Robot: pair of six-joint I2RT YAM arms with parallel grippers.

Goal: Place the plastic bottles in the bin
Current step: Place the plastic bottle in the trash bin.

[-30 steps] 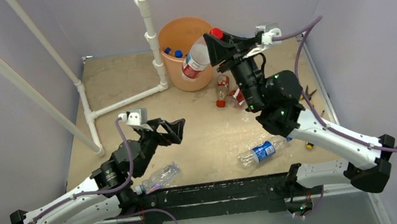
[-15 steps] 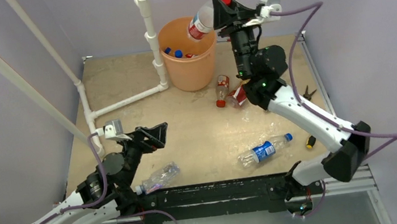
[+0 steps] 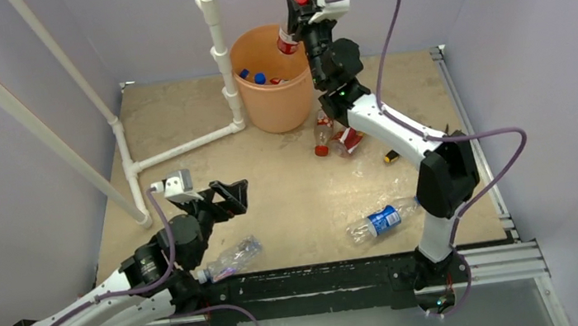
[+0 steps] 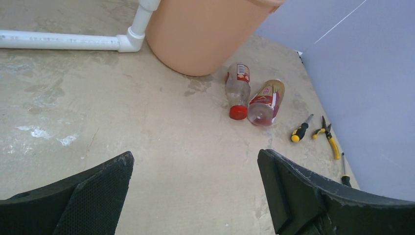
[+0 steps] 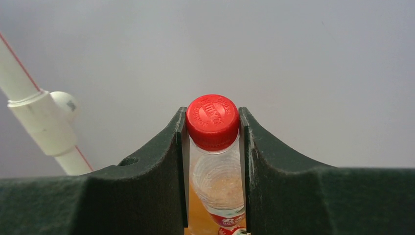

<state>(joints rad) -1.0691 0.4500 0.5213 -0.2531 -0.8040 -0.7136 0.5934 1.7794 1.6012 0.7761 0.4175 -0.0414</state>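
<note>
1. Left gripper [image 3: 226,197]: raised well above the near-left table [image 3: 297,187], fingers wide apart, nothing between them.
2. Near edge: clear bottle [image 3: 231,259] on its side, just beside the left arm. Blue-label bottle [image 3: 376,221] on its side, right of centre.
3. Mid table: red-capped bottle [image 4: 238,88] and second red-label bottle [image 4: 265,102] lie close together, just beside the bin's base. Screwdriver [image 4: 299,132] near them, to the right.
4. Far centre: bin [image 3: 278,102], upright, beside the white pipe frame [image 3: 184,147]. Blue caps [image 3: 259,78] show inside.
5. Right gripper [image 3: 299,14]: raised above the bin's far-right rim, clamped on the neck of the held bottle [image 5: 217,181] just under its red cap. The bottle hangs tilted, lower end over the bin's mouth.
</note>
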